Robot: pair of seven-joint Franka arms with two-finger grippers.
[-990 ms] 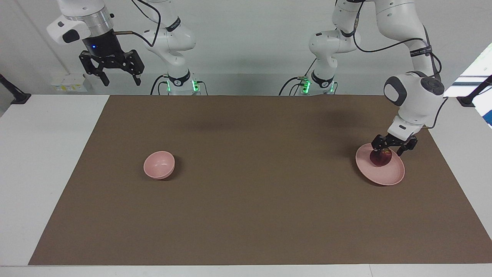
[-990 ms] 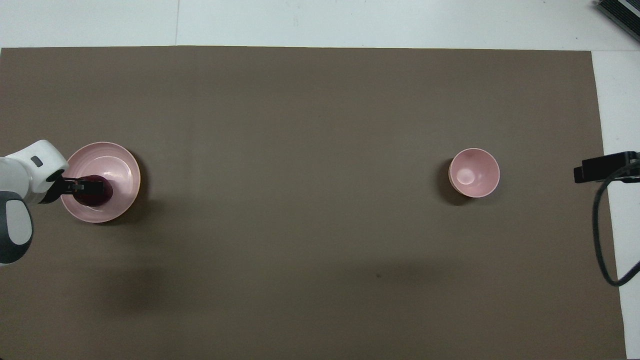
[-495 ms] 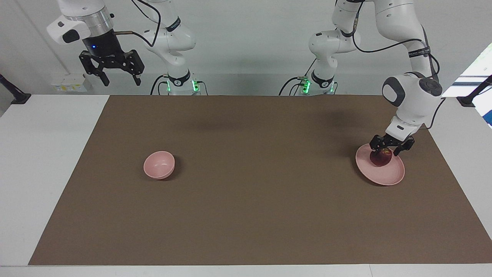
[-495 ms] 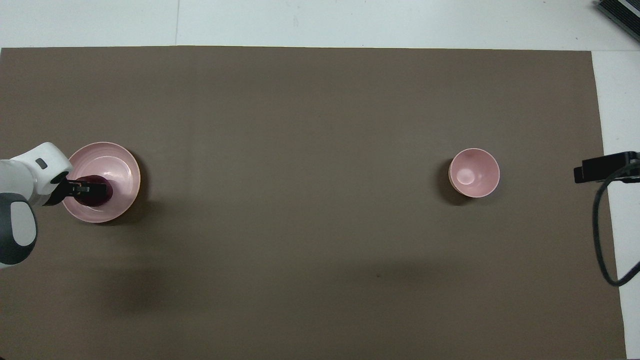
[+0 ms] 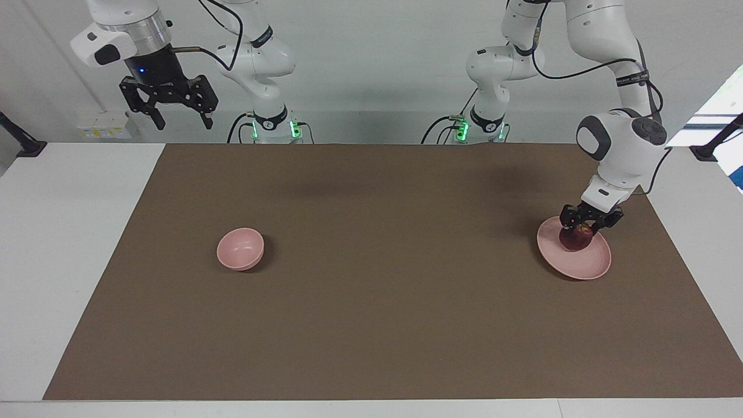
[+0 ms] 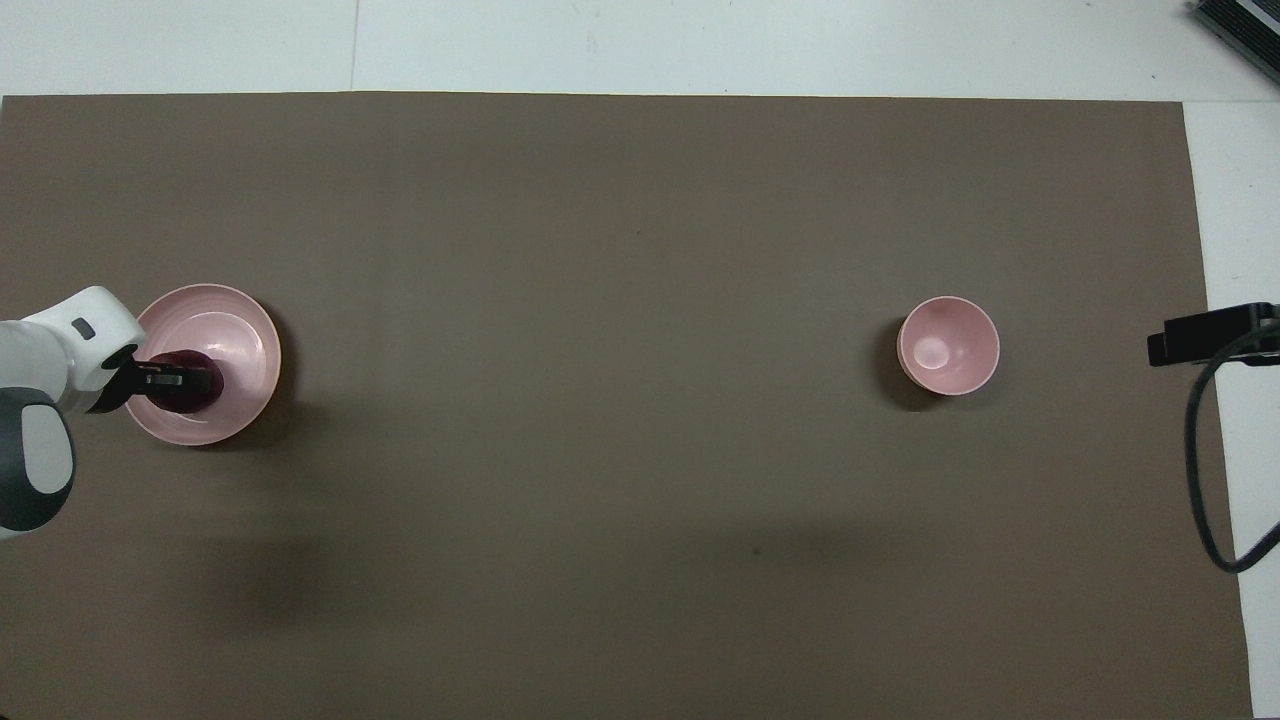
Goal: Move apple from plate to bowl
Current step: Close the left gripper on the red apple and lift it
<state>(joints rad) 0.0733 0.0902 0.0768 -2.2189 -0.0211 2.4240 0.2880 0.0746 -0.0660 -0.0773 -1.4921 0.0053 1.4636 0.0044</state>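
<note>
The tabletop (image 5: 75, 244) carries a wide brown mat (image 5: 371, 325) that holds everything. The left arm (image 5: 621, 145) bends down from its base at the left arm's end, its wrist angled toward the plate, and the left gripper (image 5: 582, 228) sits low on the apple, jaws drawn in against its sides, grasping it. The right arm (image 5: 255, 52) waits, raised above the table edge at the right arm's end, with the right gripper (image 5: 181, 121) hanging in the air, jaws spread apart and holding nothing.

The pink plate (image 5: 580, 264) lies on the mat near the left arm's end and holds the dark red apple (image 5: 574, 239), which rests on the part of the plate nearer to the robots. The pink bowl (image 5: 240, 248) stands well apart, toward the right arm's end, with nothing in it.
</note>
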